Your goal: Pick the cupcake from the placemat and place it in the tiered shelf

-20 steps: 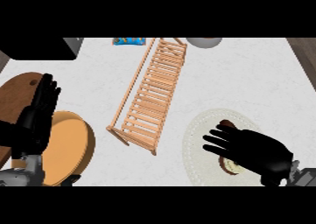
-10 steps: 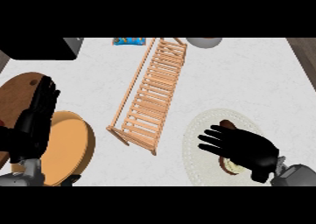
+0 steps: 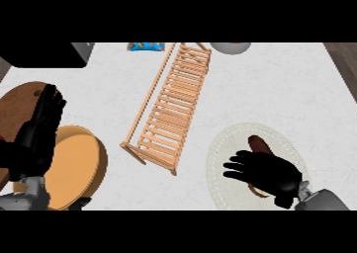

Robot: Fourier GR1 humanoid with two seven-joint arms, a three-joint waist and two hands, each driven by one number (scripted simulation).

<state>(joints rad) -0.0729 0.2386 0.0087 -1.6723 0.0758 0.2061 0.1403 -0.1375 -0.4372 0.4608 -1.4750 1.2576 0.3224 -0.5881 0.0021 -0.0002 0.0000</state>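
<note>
Head view: your black right hand point(image 3: 265, 173) slid down-left over brown cupcake point(image 3: 258, 147). Cupcake now mostly hidden, sitting on round pale woven placemat point(image 3: 223, 148). Fingers relaxed, holding nothing, so grasp not made yet. Slatted wooden tiered shelf point(image 3: 171, 109) waits nearby. Left hand point(image 3: 36, 132) resting at left edge, fingers straight.

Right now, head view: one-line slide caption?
Right robot hand over the cupcake on the placemat; tiered shelf lies beside.

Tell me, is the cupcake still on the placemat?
Yes, on it. The brown cupcake lies on the round placemat, partly under the right hand; the tiered shelf holds nothing.
</note>
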